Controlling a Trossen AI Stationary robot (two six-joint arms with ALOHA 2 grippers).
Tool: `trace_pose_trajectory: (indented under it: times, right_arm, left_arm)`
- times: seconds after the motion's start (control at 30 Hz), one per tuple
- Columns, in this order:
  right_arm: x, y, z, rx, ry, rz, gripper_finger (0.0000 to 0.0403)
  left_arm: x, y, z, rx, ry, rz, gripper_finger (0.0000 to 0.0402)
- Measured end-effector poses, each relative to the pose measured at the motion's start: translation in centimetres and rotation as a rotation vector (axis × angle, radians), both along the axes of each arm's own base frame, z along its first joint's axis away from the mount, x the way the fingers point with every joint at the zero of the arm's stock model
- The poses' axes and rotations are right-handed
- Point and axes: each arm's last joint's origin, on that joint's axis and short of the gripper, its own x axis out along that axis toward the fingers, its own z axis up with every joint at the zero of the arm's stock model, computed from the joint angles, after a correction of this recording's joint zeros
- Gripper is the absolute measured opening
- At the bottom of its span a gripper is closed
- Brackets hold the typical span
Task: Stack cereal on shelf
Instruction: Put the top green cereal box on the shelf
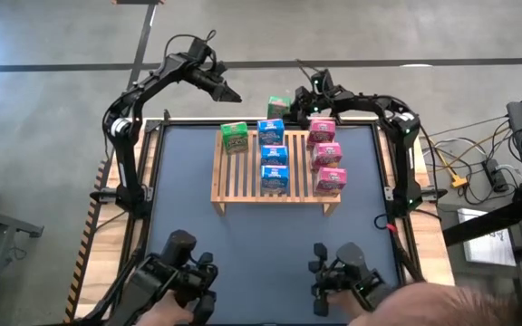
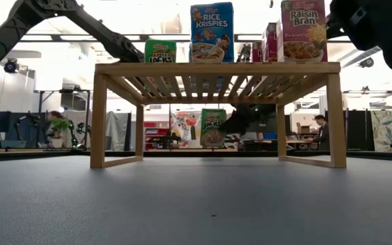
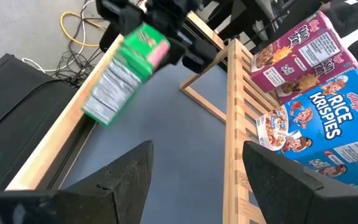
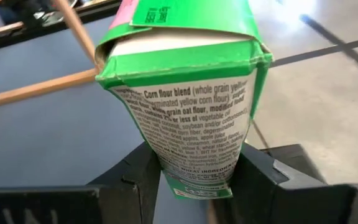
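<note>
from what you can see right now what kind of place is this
Probably a robotics lab or workshop, not a shop: two robot arms work at a dark grey table holding a wooden shelf of cereal boxes, with loose cables on bare concrete and desks behind.

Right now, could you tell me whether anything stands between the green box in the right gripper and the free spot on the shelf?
Yes, the shelf's far edge and the green and blue boxes in its back row do. The right gripper holds a green cereal box beyond the shelf's far edge. The slats in front of the one green box already on the shelf are bare.
</note>
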Motion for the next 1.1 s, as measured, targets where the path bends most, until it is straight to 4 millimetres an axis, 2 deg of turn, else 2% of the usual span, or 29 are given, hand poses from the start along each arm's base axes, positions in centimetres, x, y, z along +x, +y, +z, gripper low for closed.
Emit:
trace_pose_trajectory:
  times: [0.2, 0.33, 0.43, 0.53, 0.67, 0.8, 0.93, 1.1]
  right_arm:
    - [-1.9, -2.5, 1.7, -0.034, -0.017, -0.092, 0.015]
    - [-3.4, -4.2, 3.9, -0.057, -0.027, -0.14, 0.0149]
    - [-4.4, -5.1, 6.1, -0.067, -0.027, -0.163, 0.0149]
    - [-4.9, -5.3, 9.7, -0.118, -0.036, -0.164, 0.0149]
    - [-4.8, -4.3, 16.2, -0.221, -0.075, -0.137, 0.0149]
    - [-4.0, -2.3, 21.7, -0.24, -0.105, -0.107, 0.015]
    - [-2.3, 0.0, 25.4, -0.179, -0.14, -0.075, 0.015]
    - [0.6, 3.3, 28.1, -0.124, -0.184, -0.005, 0.015]
  left_arm:
    - [-0.4, -0.2, 0.9, 0.021, -0.011, 0.003, 0.0231]
    - [-0.7, -0.3, 1.4, 0.04, -0.012, 0.011, 0.0231]
    - [-0.9, -0.5, 1.9, 0.054, -0.019, 0.012, 0.0231]
    - [-1.0, -0.7, 2.4, 0.073, -0.026, 0.008, 0.0231]
    - [-1.3, -1.3, 3.7, 0.112, -0.044, 0.003, 0.0231]
    - [-1.8, -2.1, 6.0, 0.196, -0.091, 0.004, 0.0231]
    - [-2.4, -3.5, 9.2, 0.317, -0.16, 0.003, 0.0231]
    - [-2.7, -6.2, 13.5, 0.506, -0.244, 0.0, 0.0231]
